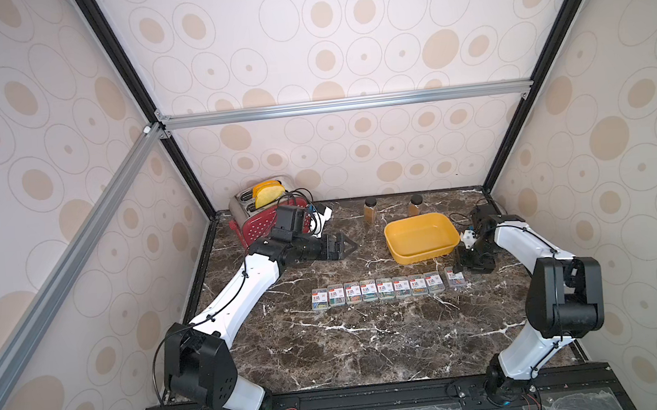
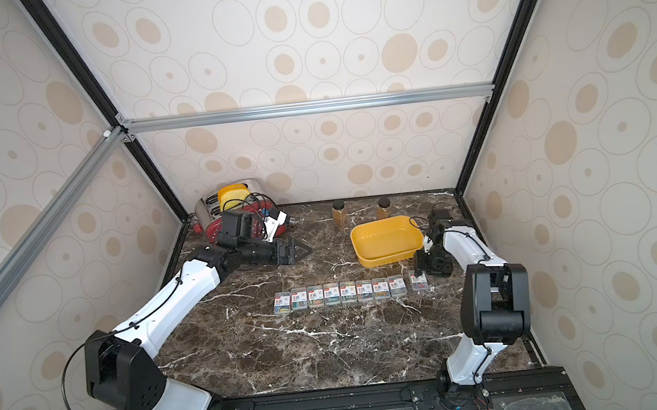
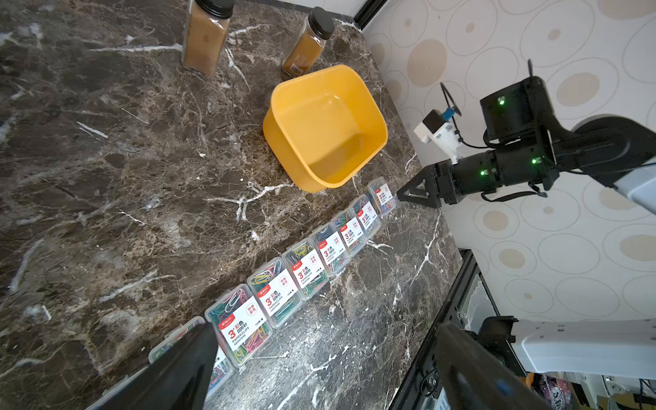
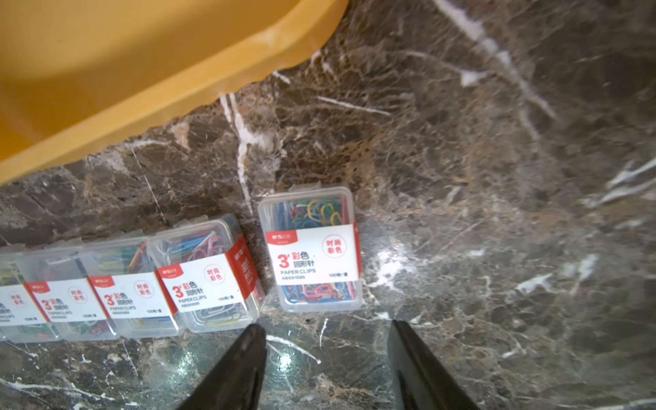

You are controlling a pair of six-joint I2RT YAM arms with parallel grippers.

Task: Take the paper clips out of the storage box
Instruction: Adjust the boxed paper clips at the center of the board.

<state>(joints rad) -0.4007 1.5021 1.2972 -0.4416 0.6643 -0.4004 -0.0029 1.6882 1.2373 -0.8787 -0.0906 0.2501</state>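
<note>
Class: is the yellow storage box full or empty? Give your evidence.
Empty. The storage box shows only bare yellow floor; the paper clips lie in a row on the table.

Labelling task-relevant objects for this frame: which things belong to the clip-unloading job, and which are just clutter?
Job: nine paper clip cases, lined up; yellow storage box, empty.
Clutter: red toaster; two brown bottles.

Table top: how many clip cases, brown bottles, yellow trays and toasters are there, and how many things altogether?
Clip cases: 9
Brown bottles: 2
Yellow tray: 1
Red toaster: 1
Total: 13
</note>
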